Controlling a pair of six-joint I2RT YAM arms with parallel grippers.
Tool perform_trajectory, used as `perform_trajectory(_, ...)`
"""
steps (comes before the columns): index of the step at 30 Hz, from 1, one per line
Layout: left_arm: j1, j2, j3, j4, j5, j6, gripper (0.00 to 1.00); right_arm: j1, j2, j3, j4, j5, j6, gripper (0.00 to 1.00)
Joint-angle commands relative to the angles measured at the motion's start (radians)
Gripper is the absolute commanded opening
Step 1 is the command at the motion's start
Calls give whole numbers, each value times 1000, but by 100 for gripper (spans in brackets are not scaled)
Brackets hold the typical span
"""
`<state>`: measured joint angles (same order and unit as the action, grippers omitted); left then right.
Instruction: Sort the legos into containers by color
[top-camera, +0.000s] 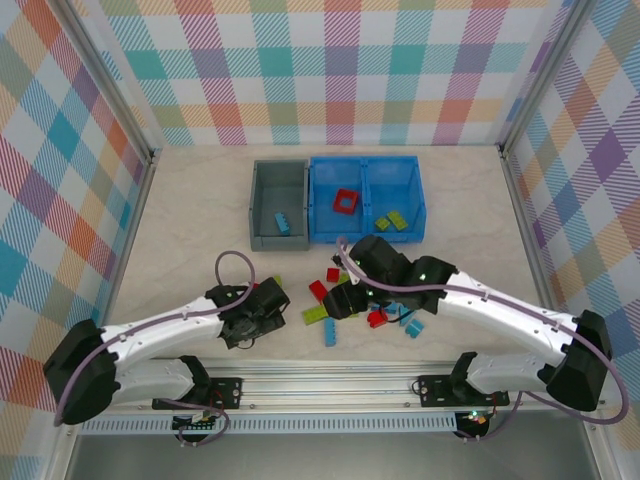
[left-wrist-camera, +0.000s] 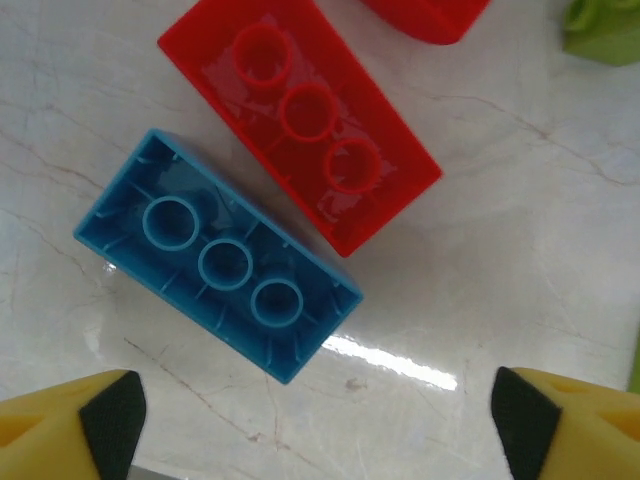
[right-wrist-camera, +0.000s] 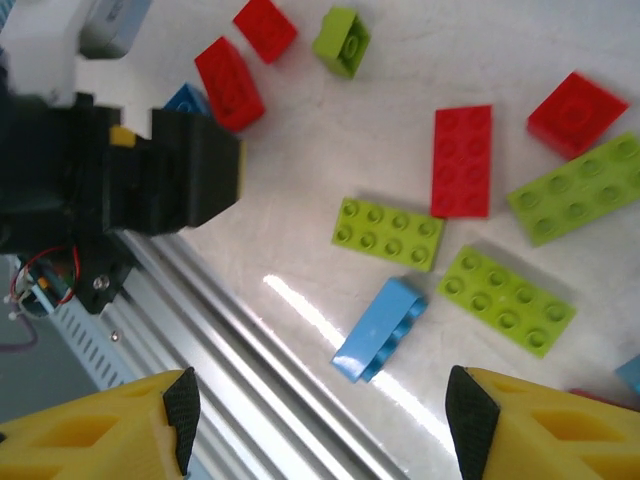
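My left gripper (left-wrist-camera: 320, 435) hangs wide apart and empty. I'd straddle the upturned light-blue plastic brick (left-wrist-camera: 220, 255) at centre-left, avoiding the red plastic brick (left-wrist-camera: 300, 120) just above it.

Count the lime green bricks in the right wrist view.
4: small brick top centre; long brick at right edge; eight-stud brick mid-frame; another eight-stud brick lower right. Others may be hidden.

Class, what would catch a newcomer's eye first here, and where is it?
The bright scatter of red, blue and green bricks on the near side of the table. Behind it, the blue bin holds a red square frame in its left compartment. In the left wrist view, a blue brick and a red brick lie upside down.
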<state>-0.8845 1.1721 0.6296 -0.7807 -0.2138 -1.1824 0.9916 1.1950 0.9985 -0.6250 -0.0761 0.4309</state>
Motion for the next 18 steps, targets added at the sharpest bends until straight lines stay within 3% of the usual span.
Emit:
perform_trajectory(1,21,-1,-31,15,13,-15,99,29,-44,-24,65,37,73,68)
perform_trajectory(5,40,-43,-100,111,12,-72,96,39,-48,-21,68,50,80,68)
perform_trajectory(13,131,7,-93,151,-8,-45,88,46,-23,10,64,29,68,68)
perform_trajectory(18,157,2,-95,114,-52,-51,78,57,-18,3,102,-142,7,67)
